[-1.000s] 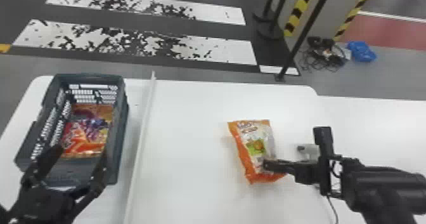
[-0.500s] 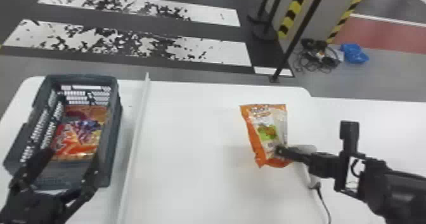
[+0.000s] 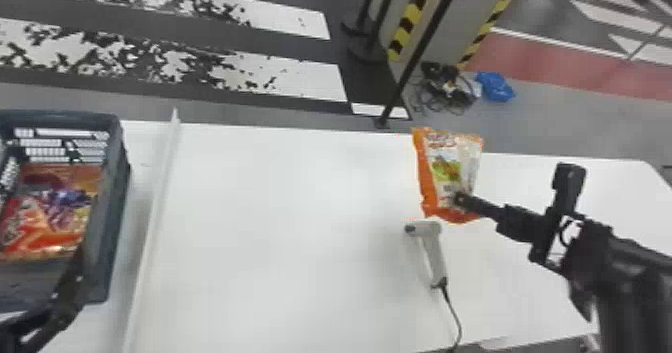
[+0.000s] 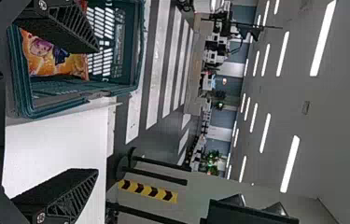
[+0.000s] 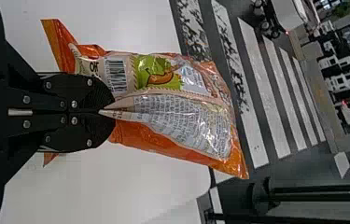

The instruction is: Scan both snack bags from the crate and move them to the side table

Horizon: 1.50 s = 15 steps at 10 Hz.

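Floor (image 3: 280, 112), dark grey, crossed by worn white stripes, spread past the far edge of the table.
Tabletop (image 3: 280, 277), smooth and white, carrying the crate towards its left edge.
Side table (image 3: 615, 187), white, at the right; from here I cannot tell where its near part meets the tabletop.
Strip (image 3: 155, 212), long, narrow and white, between crate and scanner, running from the near side to the far edge.
Crate (image 3: 116, 177), open, dark blue-grey plastic with slotted walls. Inside, flat on its floor, snack packaging (image 3: 55, 217) of glossy orange, red and purple film; whether one bag or more, I cannot tell.
Right gripper (image 3: 459, 198), black, two flat fingers clenched on a pale seam of the held bag; its wrist view shows the fingertips together at the pinch.
Left gripper (image 3: 67, 292), black, at the crate's near end, fingers spread with nothing between them; in its wrist view one fingertip overlaps the crate, the other the white tabletop.
Held bag (image 3: 445, 177), snack, glossy orange and white film, green picture and barcode, seen against the table's far edge towards the right.
Scanner (image 3: 432, 252), pale grey plastic, pistol-shaped, lying on the nearer side of the held bag.
Cable (image 3: 452, 309), thin, black, trailing from the scanner's handle towards the near edge.
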Available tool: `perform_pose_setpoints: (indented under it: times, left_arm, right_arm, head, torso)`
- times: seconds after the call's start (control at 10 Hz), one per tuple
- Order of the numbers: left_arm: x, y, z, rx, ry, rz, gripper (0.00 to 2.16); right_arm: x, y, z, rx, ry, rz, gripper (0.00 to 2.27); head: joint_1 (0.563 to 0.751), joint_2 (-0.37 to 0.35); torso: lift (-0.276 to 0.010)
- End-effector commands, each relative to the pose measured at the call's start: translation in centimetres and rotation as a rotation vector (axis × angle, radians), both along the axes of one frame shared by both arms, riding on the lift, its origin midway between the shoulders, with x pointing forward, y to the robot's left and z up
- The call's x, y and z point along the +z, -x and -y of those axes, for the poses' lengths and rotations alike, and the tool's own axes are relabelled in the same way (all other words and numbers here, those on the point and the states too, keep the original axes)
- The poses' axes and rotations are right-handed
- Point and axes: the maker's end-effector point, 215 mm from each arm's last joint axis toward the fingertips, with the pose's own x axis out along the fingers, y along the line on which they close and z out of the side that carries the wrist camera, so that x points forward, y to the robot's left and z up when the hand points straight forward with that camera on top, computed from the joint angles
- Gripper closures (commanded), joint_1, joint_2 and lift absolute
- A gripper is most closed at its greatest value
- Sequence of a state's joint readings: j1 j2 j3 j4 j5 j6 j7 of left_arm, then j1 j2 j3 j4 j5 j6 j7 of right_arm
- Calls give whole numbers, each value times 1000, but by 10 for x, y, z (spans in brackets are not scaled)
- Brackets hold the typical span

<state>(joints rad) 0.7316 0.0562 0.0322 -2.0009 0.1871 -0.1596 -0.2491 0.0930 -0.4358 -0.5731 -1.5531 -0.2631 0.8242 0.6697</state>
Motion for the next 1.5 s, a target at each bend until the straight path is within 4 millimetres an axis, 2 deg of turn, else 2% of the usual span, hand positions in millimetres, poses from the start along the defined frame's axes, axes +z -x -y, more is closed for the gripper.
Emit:
perform_pose_setpoints:
  times: [0.0,0.3,0.4,0.5,0.6,0.7,0.8,1.0,1.1,1.2,1.3,1.4]
  left_arm:
    - [0,0,0,0,-1,0,83]
    - [-1,0,0,2,1,-2,83]
    - [-1,0,0,0,-1,-2,83]
    - [-1,0,0,1,-1,-2,83]
    - [-1,0,0,-2,-1,-2,83]
    - [-1,-1,0,-2,0,0,83]
    - [1,-1,-2,-1,7,5,83]
    - [2,0,-4,1,9,11,83]
    - [3,0,-6,2,10,12,83]
    - [4,0,-7,0,7,14,83]
    - [3,0,-8,-1,11,13,83]
    - [4,0,-8,-4,12,13,83]
  right_arm:
    - [2,-1,50,-66,70,-7,2253]
    - [-14,15,146,-236,301,-57,2253]
    - [-20,20,170,-272,379,-75,2253]
    - [-22,20,185,-284,486,-80,2253]
    - [-34,22,195,-288,618,-118,2250]
    - [-47,20,197,-279,668,-135,2250]
    - [-57,20,197,-280,669,-142,2250]
    - [-62,19,197,-295,698,-151,2246]
    - [-62,19,197,-312,706,-150,2037]
    - [-62,18,196,-325,711,-134,1528]
    - [-62,21,198,-358,715,-134,279]
    - [-66,29,203,-395,721,-153,-2]
  head:
    - [695,-350]
    - [695,-350]
    - [695,-350]
    - [695,-350]
    - [695,-350]
    - [695,-350]
    - [695,-350]
    - [695,-350]
    - [695,-350]
    - [695,-350]
    - [695,-350]
    - [695,-350]
  torso:
    - [-29]
    - [-29]
    - [-29]
    - [-29]
    - [-29]
    - [-29]
    - [-29]
    - [-29]
    - [-29]
    - [-29]
    - [-29]
    - [-29]
